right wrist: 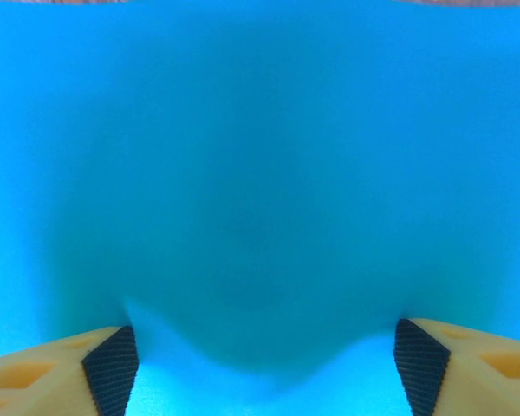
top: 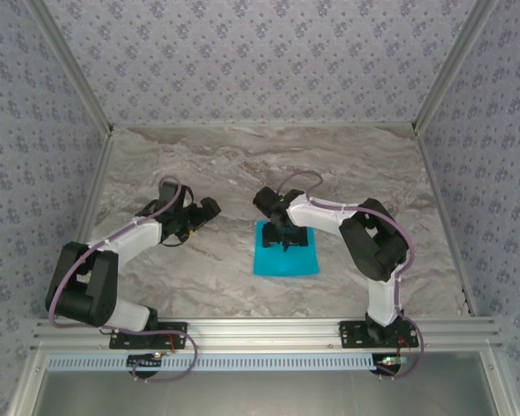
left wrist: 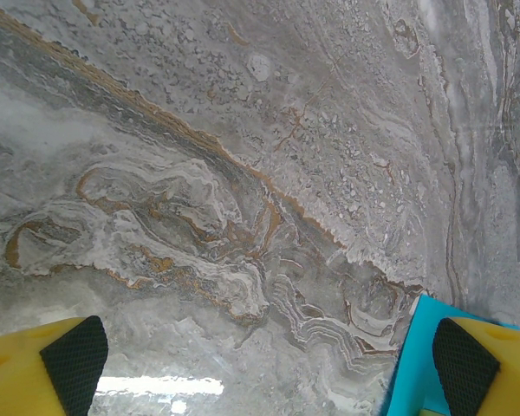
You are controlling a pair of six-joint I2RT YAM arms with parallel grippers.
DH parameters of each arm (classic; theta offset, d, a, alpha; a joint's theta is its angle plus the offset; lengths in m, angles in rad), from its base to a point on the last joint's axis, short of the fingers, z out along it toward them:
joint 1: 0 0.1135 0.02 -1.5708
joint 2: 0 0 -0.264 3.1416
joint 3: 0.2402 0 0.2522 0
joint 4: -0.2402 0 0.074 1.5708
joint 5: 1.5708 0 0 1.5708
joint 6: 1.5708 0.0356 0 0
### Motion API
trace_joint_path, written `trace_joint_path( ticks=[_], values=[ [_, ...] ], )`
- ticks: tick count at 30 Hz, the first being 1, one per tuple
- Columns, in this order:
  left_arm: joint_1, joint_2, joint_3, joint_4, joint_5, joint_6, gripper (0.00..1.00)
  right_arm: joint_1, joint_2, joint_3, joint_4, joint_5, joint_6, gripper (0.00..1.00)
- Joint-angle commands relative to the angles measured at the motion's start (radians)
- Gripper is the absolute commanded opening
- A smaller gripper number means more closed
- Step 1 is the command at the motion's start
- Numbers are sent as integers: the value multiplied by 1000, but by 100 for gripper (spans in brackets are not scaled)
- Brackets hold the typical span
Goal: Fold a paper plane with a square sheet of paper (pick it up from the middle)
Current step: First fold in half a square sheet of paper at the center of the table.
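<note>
Lying flat on the marble table (top: pixel 199 156), the square sheet of paper (top: pixel 282 260) was recorded near the middle of the surface, closer to the right arm than to the left. The right gripper (top: pixel 286 238) was seen directly over the sheet's far half, pointed down at it. From the right wrist, its jaws were noted spread wide, black pads (right wrist: pixel 111 368) at either lower corner and blue paper (right wrist: pixel 260 173) spanning the gap between them, with a soft shadow cast on it; whether the pads touched the sheet could not be told. The left gripper (top: pixel 205 211) was observed well to the left of the sheet, over bare marble. From the left wrist, its jaws were likewise found wide apart, and one edge of the paper (left wrist: pixel 407 368) was logged just beside the right-hand pad (left wrist: pixel 464 364).
</note>
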Motion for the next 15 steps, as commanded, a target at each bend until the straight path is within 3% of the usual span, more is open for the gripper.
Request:
trace_joint_path(
  ticks=[1, 8, 15],
  values=[
    [-7, -3, 13, -15, 6, 3, 99, -12, 104, -96, -5, 3, 38, 79],
    [-10, -9, 8, -19, 3, -5, 99, -26, -11, -69, -9, 19, 29, 80],
    [-16, -10, 8, -18, 0, -7, 99, -2, -107, 8, -104, 50, 31, 98]
  ],
)
